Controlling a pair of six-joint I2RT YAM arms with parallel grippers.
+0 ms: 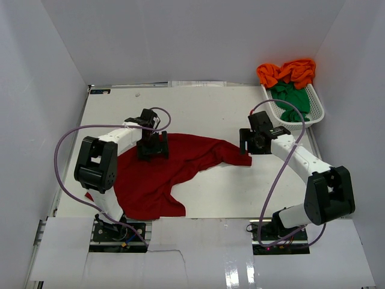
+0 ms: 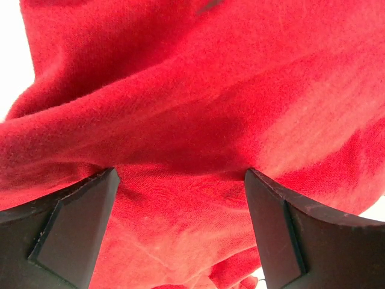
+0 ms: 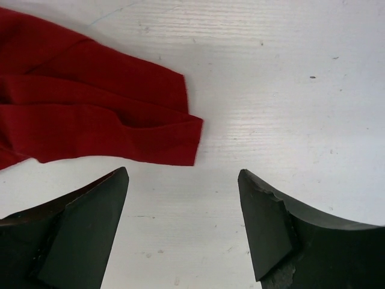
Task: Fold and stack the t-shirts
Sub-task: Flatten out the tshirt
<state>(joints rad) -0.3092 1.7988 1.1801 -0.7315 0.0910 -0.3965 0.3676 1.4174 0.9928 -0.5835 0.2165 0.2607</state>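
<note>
A dark red t-shirt (image 1: 168,171) lies crumpled across the middle of the white table, one sleeve reaching right. My left gripper (image 1: 151,146) hangs open just over its upper part; red cloth (image 2: 192,120) fills the left wrist view and nothing sits between the fingers (image 2: 72,229). My right gripper (image 1: 251,144) stands open at the sleeve's end, and the sleeve hem (image 3: 174,141) lies flat on the table just beyond the empty fingertips. Orange t-shirt (image 1: 287,72) and green t-shirt (image 1: 292,99) sit bunched in the basket at the back right.
The white lattice basket (image 1: 316,111) stands at the table's far right corner against the grey wall. Grey walls enclose the table on three sides. Purple cables loop from both arms. Bare table surface (image 3: 289,90) spreads right of the sleeve.
</note>
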